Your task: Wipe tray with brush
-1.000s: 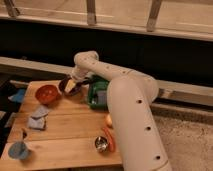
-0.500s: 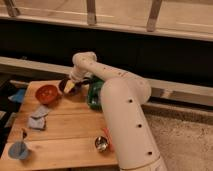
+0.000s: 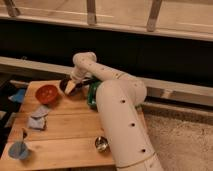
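Your dark green rectangular plastic tray [image 3: 92, 98] sits toward the far side of the wooden table [image 3: 65, 132], just right of the gripper [image 3: 70, 87] and its fingers. Only the tray's left end shows; the rest is hidden behind the white arm [image 3: 117, 115]. You cannot make out the small dark brush, because the patch under the gripper reads as one dark blur. The fingers stand spread wide, and nothing shows clamped between them. The gripper hangs low over the table, between the tray and the round red bowl [image 3: 46, 93] to its left.
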